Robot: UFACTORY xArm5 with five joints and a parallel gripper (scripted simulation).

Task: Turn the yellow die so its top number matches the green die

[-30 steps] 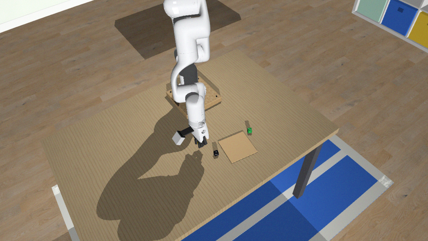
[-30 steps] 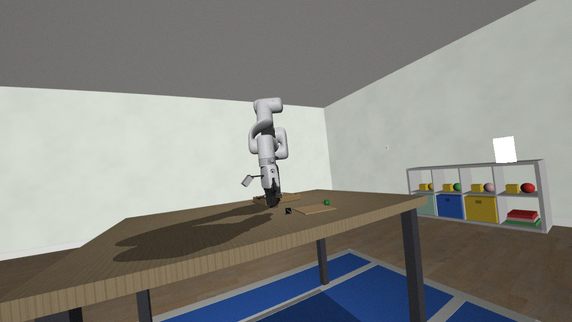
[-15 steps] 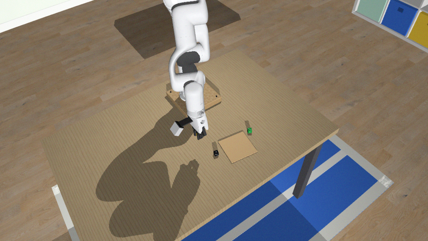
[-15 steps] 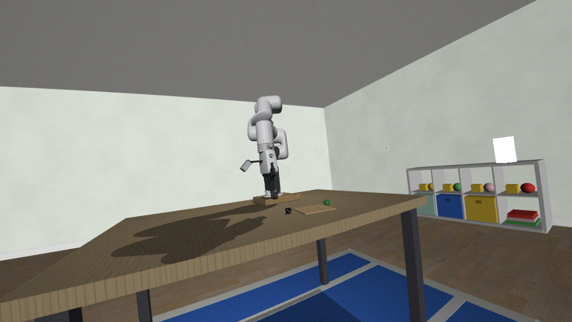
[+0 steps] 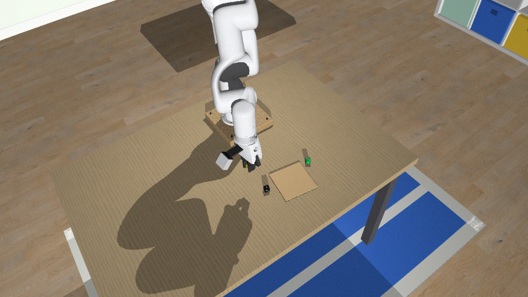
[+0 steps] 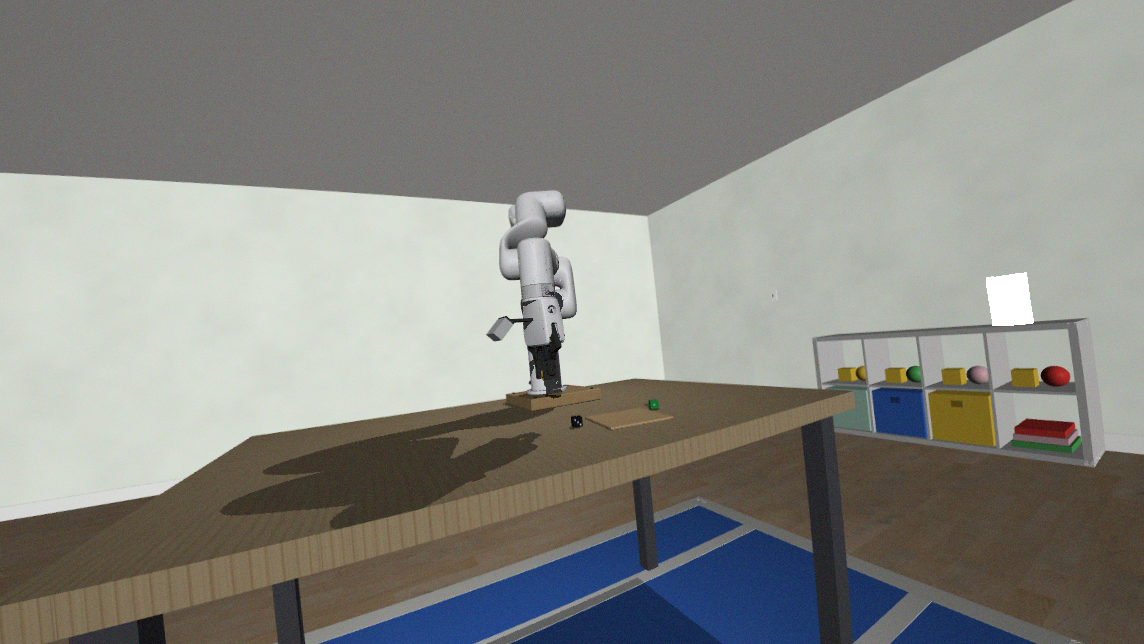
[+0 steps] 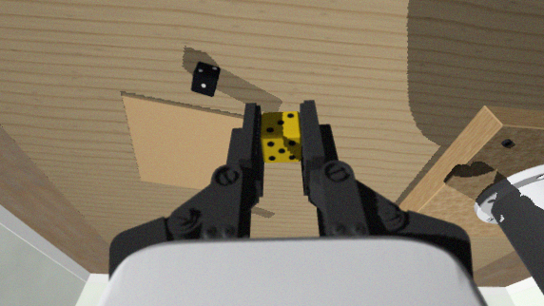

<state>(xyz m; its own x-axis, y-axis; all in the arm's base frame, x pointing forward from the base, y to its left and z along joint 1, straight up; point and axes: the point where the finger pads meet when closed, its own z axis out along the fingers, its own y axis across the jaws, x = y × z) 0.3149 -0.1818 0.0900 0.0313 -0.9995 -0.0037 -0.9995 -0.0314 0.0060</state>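
Yellow die (image 5: pixel 246 166) (image 7: pixel 281 138): gripped in the pincer (image 5: pixel 250 168) (image 6: pixel 548 384) (image 7: pixel 281 123), narrowly open, raised above the worktop (image 5: pixel 347 136) (image 6: pixel 720 400) (image 7: pixel 333 57). Mat (image 5: pixel 293 181) (image 6: pixel 630 417) (image 7: pixel 176 143): laid flat, inward of the long front edge. Green die (image 5: pixel 307 161) (image 6: pixel 654 404): placed beside it, towards the right corner; top number perhaps five, poorly seen. Black die (image 5: pixel 266 188) (image 6: pixel 576 421) (image 7: pixel 205 79): set opposite.

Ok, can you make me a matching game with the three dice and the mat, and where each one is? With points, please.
1. yellow die (image 5: pixel 247 166) (image 7: pixel 281 138)
2. green die (image 5: pixel 308 160) (image 6: pixel 654 404)
3. black die (image 5: pixel 266 188) (image 6: pixel 576 421) (image 7: pixel 205 79)
4. mat (image 5: pixel 292 181) (image 6: pixel 630 418) (image 7: pixel 181 143)

A. on the table, near the mat, on the side away from the robot's hanging camera
B. between the robot's fingers (image 5: pixel 251 166)
C. flat on the table, with no die on it
D. on the table, between the mat and the robot's shadow

Right pairs: 1-B, 2-A, 3-D, 4-C
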